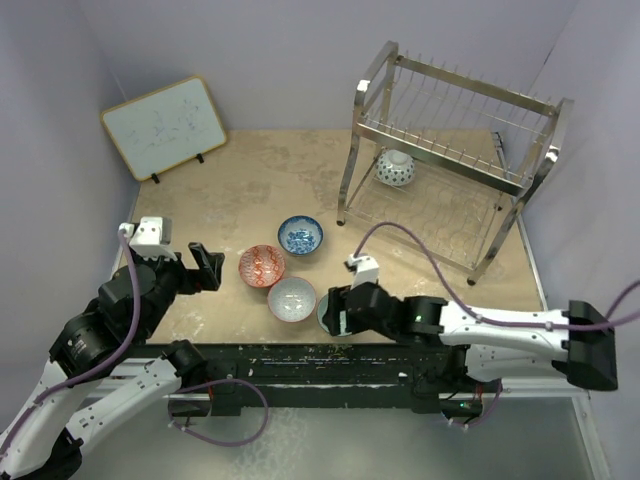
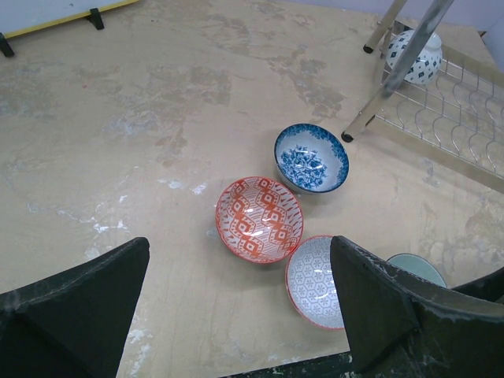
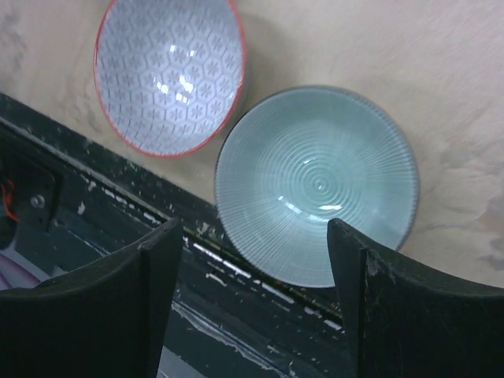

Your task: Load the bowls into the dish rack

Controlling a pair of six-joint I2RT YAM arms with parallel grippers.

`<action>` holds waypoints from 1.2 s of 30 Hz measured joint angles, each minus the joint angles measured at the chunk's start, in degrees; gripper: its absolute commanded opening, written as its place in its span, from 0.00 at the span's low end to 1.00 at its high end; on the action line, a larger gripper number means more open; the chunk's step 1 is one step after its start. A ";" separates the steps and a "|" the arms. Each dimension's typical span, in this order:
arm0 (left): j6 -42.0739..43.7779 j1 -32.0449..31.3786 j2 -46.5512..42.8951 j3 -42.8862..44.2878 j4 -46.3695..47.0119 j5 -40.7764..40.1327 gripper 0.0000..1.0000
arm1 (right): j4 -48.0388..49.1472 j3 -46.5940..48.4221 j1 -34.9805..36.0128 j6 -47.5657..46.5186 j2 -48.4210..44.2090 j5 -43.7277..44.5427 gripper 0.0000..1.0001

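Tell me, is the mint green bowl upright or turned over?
Upright. The right wrist view looks straight into the mint green bowl: its ribbed inside shows, mouth up.

lilac walls point(image 1: 300, 60), beige table point(image 1: 260, 180), framed whiteboard point(image 1: 165, 127)

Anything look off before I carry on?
The mint bowl sits at the very near edge of the table, its rim overhanging the black rail; a nudge might tip it off. Nothing looks spilled or broken.
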 measured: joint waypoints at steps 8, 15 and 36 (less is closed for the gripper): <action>-0.28 0.00 -0.07 0.76 -1.31 -0.15 0.99 | -2.19 6.91 9.79 4.48 14.43 5.86 0.73; -1.11 0.00 -1.16 0.79 -2.93 -0.26 0.99 | -4.28 9.90 9.81 5.01 20.48 8.83 0.63; -1.09 0.00 -2.16 0.85 -3.32 -0.39 0.99 | -4.98 12.02 9.75 3.58 24.41 11.69 0.12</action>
